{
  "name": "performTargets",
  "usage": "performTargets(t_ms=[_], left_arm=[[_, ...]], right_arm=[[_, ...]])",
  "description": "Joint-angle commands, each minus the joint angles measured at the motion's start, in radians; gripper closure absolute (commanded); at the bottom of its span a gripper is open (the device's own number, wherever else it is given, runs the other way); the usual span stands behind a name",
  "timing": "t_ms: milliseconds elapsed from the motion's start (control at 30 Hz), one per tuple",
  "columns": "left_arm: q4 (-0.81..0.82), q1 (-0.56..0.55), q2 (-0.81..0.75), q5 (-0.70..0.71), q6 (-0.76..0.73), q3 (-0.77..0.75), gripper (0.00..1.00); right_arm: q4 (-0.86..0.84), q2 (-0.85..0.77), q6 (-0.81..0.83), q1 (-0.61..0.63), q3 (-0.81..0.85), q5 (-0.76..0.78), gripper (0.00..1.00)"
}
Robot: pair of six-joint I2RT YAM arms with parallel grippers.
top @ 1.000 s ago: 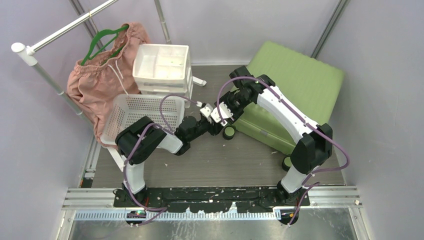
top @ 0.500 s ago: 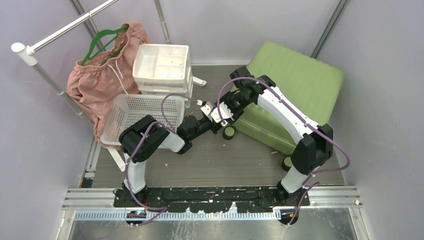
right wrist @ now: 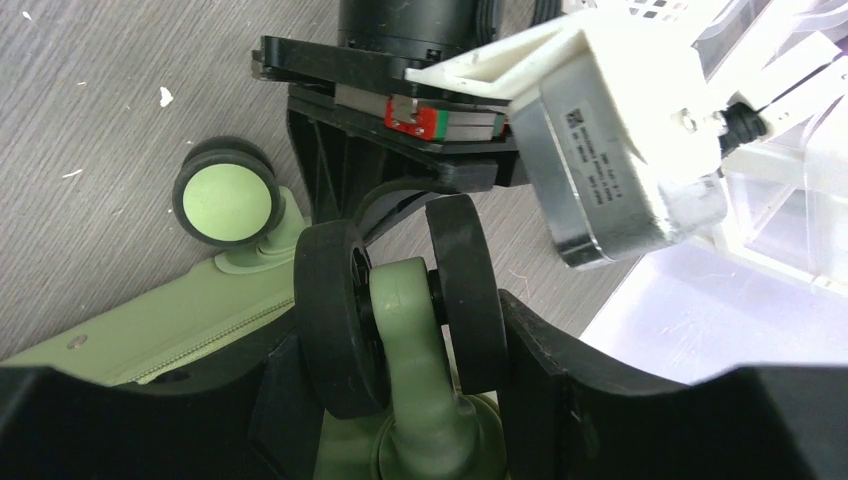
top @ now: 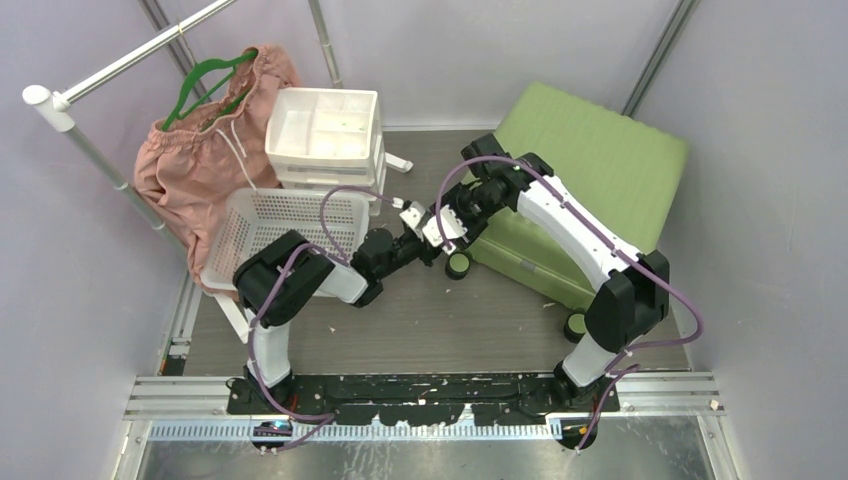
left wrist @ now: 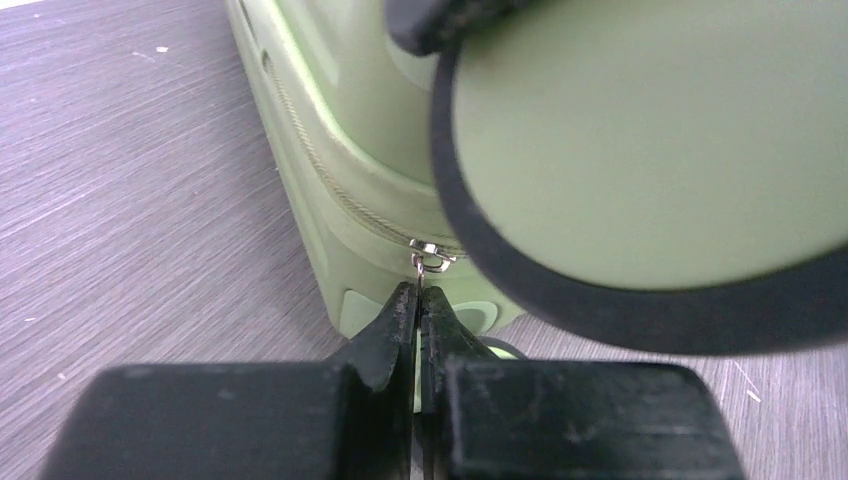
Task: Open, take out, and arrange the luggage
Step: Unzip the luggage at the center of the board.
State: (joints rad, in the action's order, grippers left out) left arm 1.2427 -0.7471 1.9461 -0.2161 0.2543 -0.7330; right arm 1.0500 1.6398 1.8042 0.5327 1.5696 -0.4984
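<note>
Left gripper (left wrist: 416, 296) now shut on silver zip pull (left wrist: 430, 256), right gripper (right wrist: 400, 320) holds black wheel (right wrist: 335, 315), light-green hard suitcase (top: 600, 150) runs front to back, wheel end nearest

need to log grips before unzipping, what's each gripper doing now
left gripper: closed on the small silver metal zip pull of the light-green hard-shell suitcase
right gripper: clamped around that suitcase's dark twin wheel

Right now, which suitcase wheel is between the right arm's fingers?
The twin black wheel on the green stem, seen edge-on, sits between the right fingers. The other wheel, to its left, shows its green face and stands clear of them.
</note>
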Motion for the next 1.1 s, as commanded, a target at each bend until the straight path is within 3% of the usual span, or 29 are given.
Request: performTargets(t_ms=[0,300,600,1067], left_arm=[[-0.089,0.060,-0.067,0.091,-0.053,-0.017,1.00],[-0.210,0.105,-0.096,0.085,-0.096,-0.071,1.00],[-0.360,0.155,-0.054,0.015,-0.123,-0.219,1.00],[-0.457,0.185,0.032,-0.056,-0.090,-0.396,1.00]], right_arm=[[0.091,-0.109,-0.092,-0.007,-0.013,-0.059,0.77],[0.111,-0.130,-0.096,-0.008,-0.035,-0.062,0.78],[0.125,-0.146,-0.095,-0.007,-0.060,-0.065,0.78],[0.123,-0.162,-0.100,-0.008,-0.076,-0.072,0.79]])
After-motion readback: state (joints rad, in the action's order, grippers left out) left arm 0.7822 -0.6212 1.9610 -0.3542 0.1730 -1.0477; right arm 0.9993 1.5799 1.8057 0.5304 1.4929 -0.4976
